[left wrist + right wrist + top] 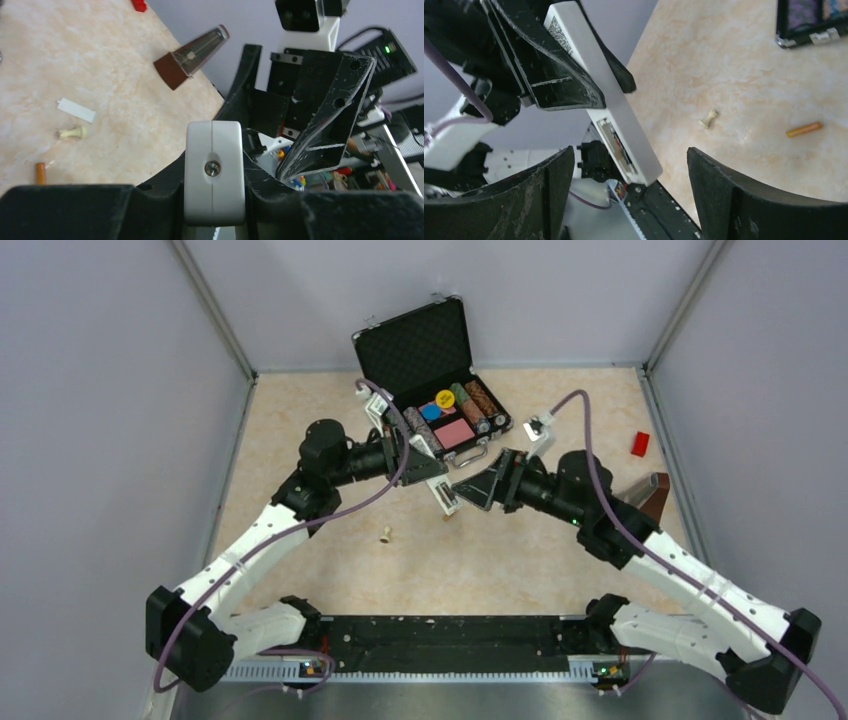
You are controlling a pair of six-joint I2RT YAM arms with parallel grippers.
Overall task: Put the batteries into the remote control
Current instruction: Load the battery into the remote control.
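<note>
My left gripper (432, 480) is shut on the remote control (446, 497), a slim white bar held above the table; its end face with a screw shows between the fingers in the left wrist view (214, 172). My right gripper (484, 488) is open, its jaws wide apart around the remote's free end (610, 102) without touching it. The recessed battery slot (616, 145) faces the right wrist camera. The copper-orange battery (804, 129) lies on the table and also shows in the left wrist view (40, 172). The blackish battery is in the remote's slot.
An open black chip case (425, 365) stands at the back. A cream peg (385, 535) lies on the table. A thin white strip (76, 110) lies near it. A brown metronome (655, 495) and a red block (640, 443) are at the right.
</note>
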